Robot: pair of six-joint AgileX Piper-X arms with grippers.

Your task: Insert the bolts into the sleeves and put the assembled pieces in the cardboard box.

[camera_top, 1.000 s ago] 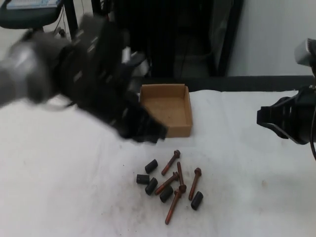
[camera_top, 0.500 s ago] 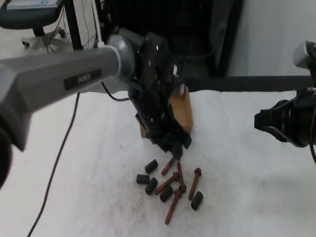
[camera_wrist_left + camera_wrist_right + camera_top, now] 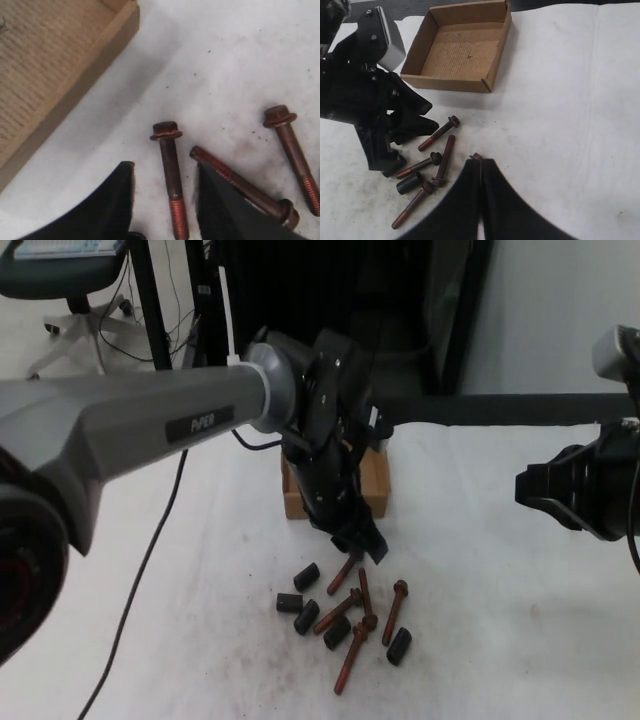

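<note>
While the L hand [image 3: 362,543] hangs spread over the pile at lower ctr of the high view, its fingers [image 3: 110,210] sit either side of the shank of one bolt [image 3: 170,165], not touching it. So I'd judge step = first bolt pick, w/ nothing assembled yet. Nxt move calls for a short drop, then a squeeze on that shank w/o catching the neighbour bolt [image 3: 245,182] just beside it. R hand [image 3: 481,172] sits at the right edge of the high view, clenched on nothing; it'll likely need a sleeve [image 3: 306,576]. Count: 5 bolts, 5 sleeves, all loose on the desk [image 3: 200,660]; 1 cardboard box [image 3: 445,83] just above the pile, nothing in it.
</note>
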